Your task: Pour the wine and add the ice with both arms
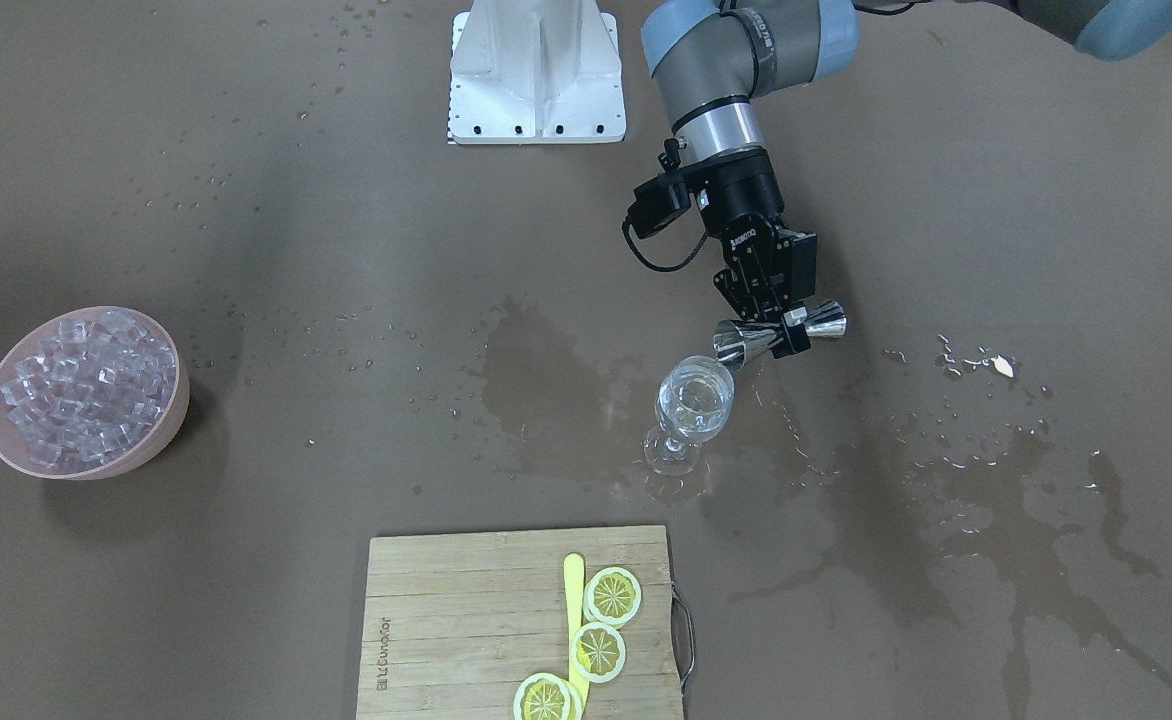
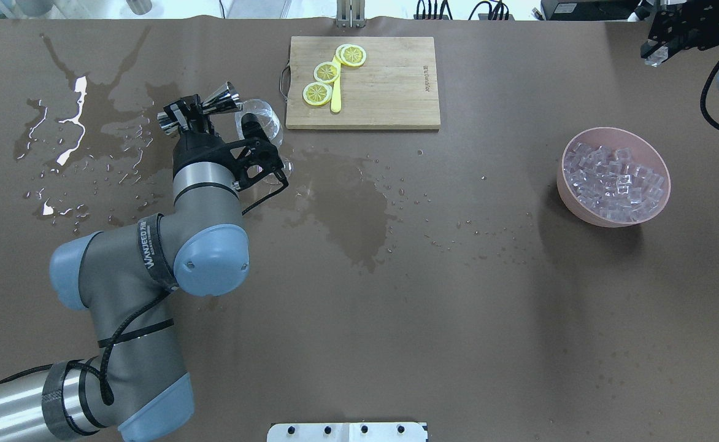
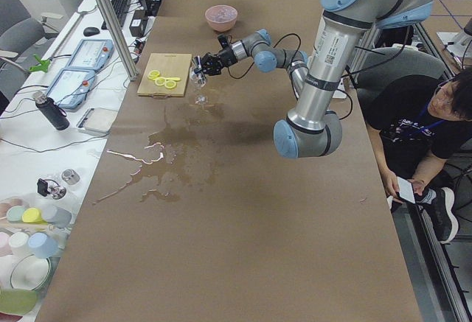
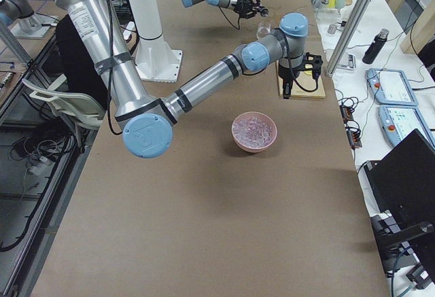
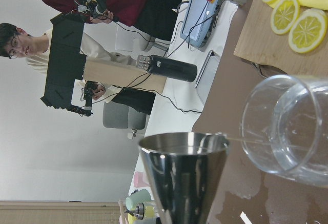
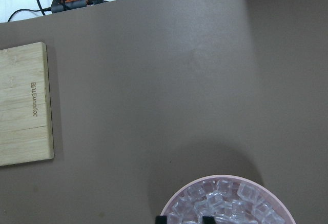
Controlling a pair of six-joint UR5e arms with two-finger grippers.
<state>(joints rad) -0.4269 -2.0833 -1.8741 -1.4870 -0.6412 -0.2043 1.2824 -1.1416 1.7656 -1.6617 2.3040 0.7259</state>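
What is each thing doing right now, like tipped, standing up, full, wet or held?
wine glass, upright on the table, not held.
jigger, tipped on its side at the glass's rim.
left gripper, shut on the jigger.
bowl, upright, full of ice.
lemon slices, flat on the cutting board.
table, wet with puddles.
right gripper, above the bowl; open or shut unclear.

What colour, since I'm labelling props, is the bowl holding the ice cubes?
The bowl is pale pink, and it shows best in the exterior front-facing view.
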